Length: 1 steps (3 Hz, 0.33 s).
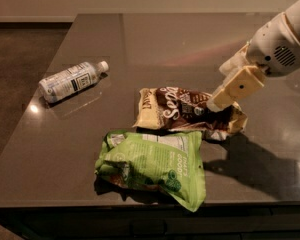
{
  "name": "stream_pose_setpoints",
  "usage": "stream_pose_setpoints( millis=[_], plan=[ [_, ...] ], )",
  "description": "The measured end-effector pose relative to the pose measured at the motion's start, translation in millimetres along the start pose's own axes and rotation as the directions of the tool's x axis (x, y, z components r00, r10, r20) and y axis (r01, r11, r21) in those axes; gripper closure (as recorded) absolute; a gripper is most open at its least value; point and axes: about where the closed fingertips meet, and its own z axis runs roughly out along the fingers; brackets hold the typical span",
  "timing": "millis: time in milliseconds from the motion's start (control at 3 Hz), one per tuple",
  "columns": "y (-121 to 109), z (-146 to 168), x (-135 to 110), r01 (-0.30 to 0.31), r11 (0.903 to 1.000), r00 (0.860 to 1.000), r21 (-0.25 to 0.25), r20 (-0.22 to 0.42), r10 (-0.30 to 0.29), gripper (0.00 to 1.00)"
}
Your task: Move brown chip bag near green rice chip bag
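Scene: A dark, glossy table (165, 39) is seen from above and in front, with three items spread across it and a white robot arm (275, 49) reaching in from the upper right.

Gripper: The cream-coloured gripper (216, 104) is angled down and to the left from the arm, and its tip is over the right part of the brown bag (182, 111).

Hold: Whether the bag is clamped cannot be told.

Brown bag: It is laid flat near the middle of the table with its long side running left to right. The cream end is turned left and the white lettering faces up. The right end is crumpled and slightly raised below the gripper tip.

Green bag (152, 166): The wrinkled bag is laid flat towards the table's front edge, just beside the brown bag on the camera's side. Its upper edge is drawn up close under the brown bag's lower edge. Whether the two touch cannot be told.

Bottle (70, 80): A clear plastic bottle with a white cap and a pale label is laid on its side at the left of the table, well apart from both bags, with the cap pointed up and to the right.

Shadow: A dark shadow of the arm is cast on the table to the right of the green bag.
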Motion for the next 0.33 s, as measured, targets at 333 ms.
stream_pose_setpoints(
  millis=[333],
  plan=[
    [0.2,0.2,-0.4,0.001,1.0,1.0,0.0,0.0,-0.001,0.0]
  ],
)
